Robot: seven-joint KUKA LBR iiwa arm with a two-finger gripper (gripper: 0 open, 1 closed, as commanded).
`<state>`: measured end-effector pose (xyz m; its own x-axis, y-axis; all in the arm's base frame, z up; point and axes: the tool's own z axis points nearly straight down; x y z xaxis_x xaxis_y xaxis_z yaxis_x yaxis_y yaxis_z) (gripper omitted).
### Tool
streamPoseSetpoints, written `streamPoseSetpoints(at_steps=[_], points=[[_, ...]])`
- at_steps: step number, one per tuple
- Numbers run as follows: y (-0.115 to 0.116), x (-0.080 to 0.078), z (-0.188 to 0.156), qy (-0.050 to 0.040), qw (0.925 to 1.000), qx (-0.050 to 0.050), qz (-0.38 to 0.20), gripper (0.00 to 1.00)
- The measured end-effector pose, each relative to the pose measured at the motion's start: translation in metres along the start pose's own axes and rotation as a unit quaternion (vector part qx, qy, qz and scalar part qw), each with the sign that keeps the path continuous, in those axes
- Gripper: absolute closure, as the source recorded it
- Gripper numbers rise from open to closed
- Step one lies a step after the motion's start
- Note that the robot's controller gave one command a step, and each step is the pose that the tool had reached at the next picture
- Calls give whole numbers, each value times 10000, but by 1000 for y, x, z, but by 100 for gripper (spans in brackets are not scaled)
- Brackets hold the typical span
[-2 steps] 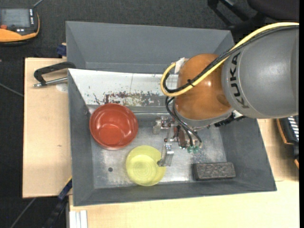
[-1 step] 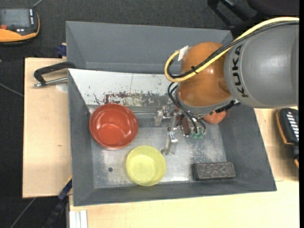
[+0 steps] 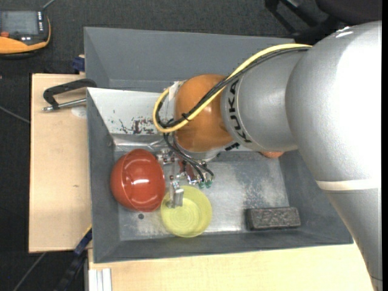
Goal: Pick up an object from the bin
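Observation:
My gripper point(image 3: 176, 197) hangs below the orange wrist cover at the bin's front left, its tip down on the upper left rim of a yellow-green round bowl point(image 3: 188, 213). Just left of it lies a red glossy bowl point(image 3: 137, 179), upside down and touching the yellow-green one. Whether anything is between the fingers I cannot see.
A dark grey rectangular block point(image 3: 273, 217) lies at the front right of the bin floor. A small peach-coloured thing point(image 3: 272, 154) peeks out from under the arm at the right. The arm covers the bin's middle and right side.

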<state>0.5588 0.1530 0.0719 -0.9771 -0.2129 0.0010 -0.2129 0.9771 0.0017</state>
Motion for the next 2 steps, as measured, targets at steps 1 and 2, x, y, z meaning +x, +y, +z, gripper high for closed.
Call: streamPoseSetpoints(at_steps=[1,2], points=[[-1,-1,-3,-23,10000,-2,9,100],[-27,5,-161,-99,9968,3,-794,100]])
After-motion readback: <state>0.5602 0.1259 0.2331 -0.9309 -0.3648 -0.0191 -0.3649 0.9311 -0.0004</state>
